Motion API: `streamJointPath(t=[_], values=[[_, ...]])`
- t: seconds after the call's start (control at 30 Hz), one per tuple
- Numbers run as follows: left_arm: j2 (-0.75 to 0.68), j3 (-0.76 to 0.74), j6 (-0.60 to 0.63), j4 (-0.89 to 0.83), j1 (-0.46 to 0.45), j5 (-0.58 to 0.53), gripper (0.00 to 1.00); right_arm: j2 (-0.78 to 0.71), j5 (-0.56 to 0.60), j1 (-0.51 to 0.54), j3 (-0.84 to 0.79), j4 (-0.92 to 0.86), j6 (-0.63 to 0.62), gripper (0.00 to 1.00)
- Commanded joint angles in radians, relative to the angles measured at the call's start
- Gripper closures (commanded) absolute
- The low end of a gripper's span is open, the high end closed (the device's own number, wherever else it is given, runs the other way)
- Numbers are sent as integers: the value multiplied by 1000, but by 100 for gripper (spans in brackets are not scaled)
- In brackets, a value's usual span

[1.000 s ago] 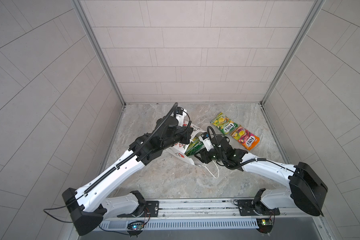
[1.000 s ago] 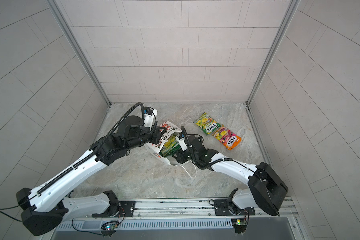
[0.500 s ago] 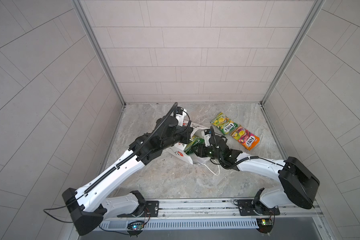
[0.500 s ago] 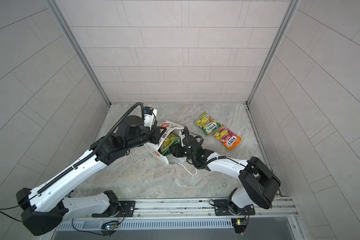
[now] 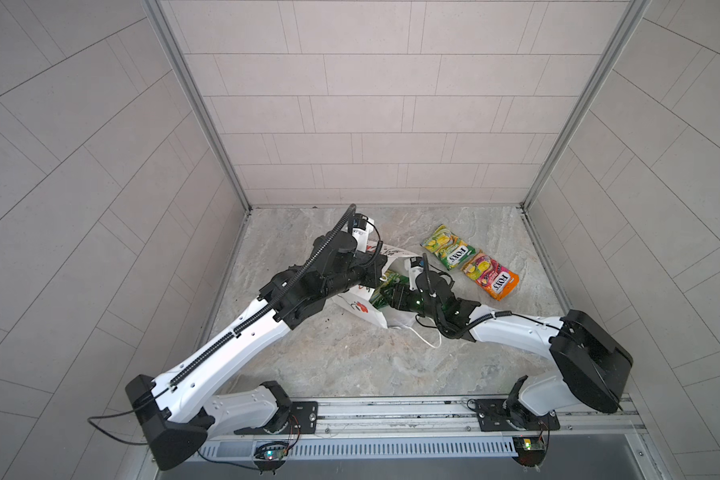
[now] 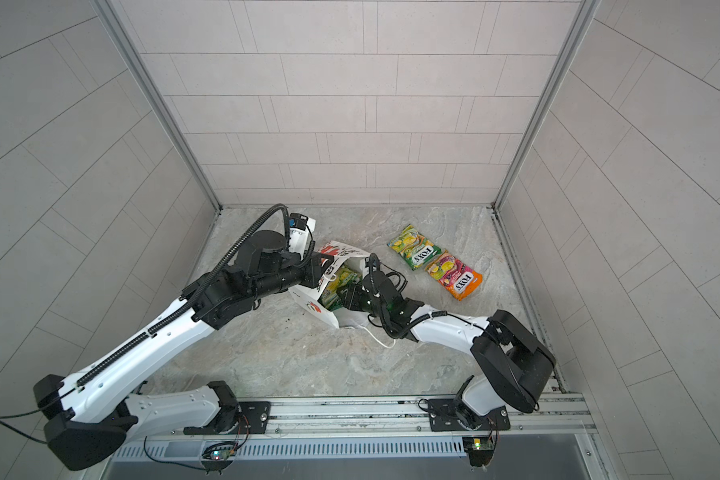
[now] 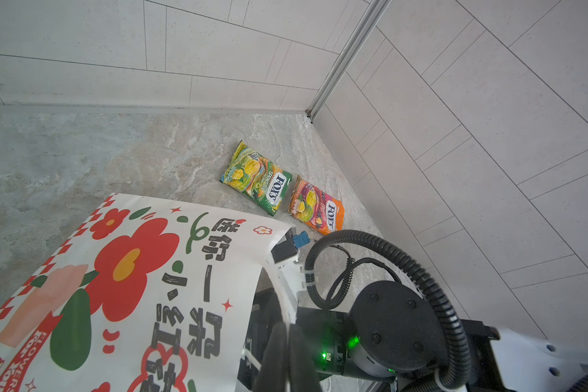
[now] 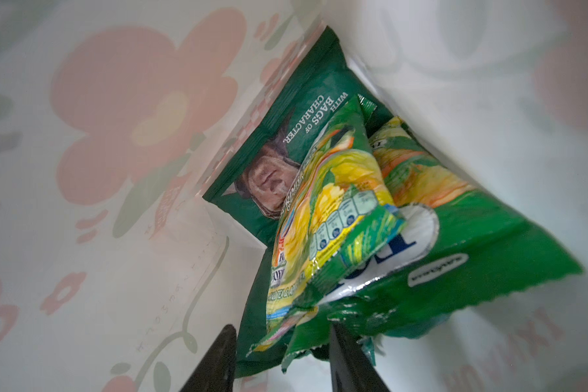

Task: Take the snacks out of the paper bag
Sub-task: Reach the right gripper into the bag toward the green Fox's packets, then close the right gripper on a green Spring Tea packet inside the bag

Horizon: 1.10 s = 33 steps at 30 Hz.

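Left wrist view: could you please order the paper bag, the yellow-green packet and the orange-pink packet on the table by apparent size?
1. paper bag: largest by far, though also nearest the camera.
2. yellow-green packet and orange-pink packet: these look about alike, so I would not rank them.

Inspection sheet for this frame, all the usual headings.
Surface: grey marbled tabletop.
Job's things: paper bag tipped over; yellow-green packet and orange-pink packet lie outside; dark green crisp bag and two yellow-green packets inside.
Clutter: nothing seen.
Grippers: left gripper shut on the bag's rim; right gripper open inside the bag, jaws astride packet ends.
Cables: white cord handle trails on the tabletop; black conduit along both arms.
Surroundings: tiled walls on three sides; mounting rail in front.
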Motion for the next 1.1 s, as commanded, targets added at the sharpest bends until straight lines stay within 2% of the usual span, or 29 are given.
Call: streamJointPath(t=[0.0, 0.17, 0.33, 0.43, 0.6, 0.83, 1.07], values=[[-6, 12, -7, 37, -5, 15, 100, 24, 51, -2, 11, 26, 60, 54], [-5, 14, -8, 39, -5, 23, 100, 53, 75, -1, 25, 24, 93, 54], [-8, 11, -6, 40, -5, 29, 100, 79, 36, 0, 49, 51, 89, 55], [-7, 11, -6, 39, -5, 31, 100, 86, 21, 3, 47, 82, 88, 64], [-9, 12, -4, 37, -4, 28, 100, 68, 1, 10, 34, 102, 72, 64], [-10, 13, -6, 38, -5, 35, 100, 41, 105, 17, 38, 42, 86, 55], [-4, 14, -6, 40, -6, 42, 100, 44, 208, 33, 43, 37, 116, 53]])
